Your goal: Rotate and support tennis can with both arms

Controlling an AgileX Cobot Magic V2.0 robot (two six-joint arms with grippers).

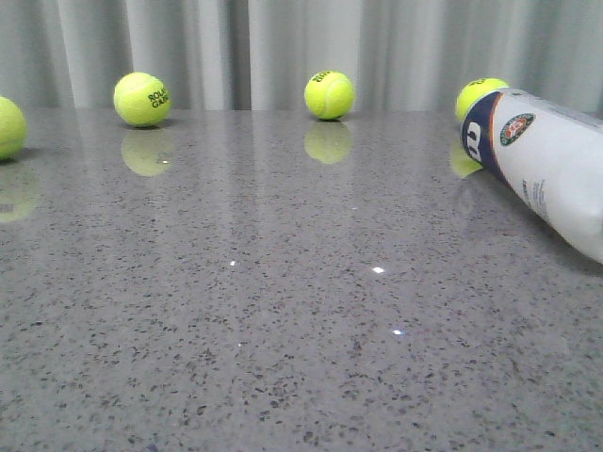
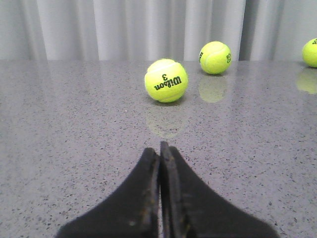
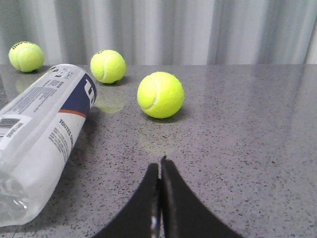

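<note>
The tennis can [image 1: 551,169] lies on its side on the counter [image 1: 283,311], its navy W end pointing back toward the curtain. A ball [image 2: 166,80] reads "Wilson 3". Both the left tool [image 2: 160,148] and the right tool [image 3: 160,163] are closed, holding nothing.

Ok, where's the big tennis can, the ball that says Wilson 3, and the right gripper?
tennis can [image 3: 44,134]: right wrist view, on its white label side.
Wilson 3 ball [image 2: 166,80]: left wrist view, on its printed face.
right gripper [image 3: 159,166]: right wrist view, at its closed fingertips.
</note>
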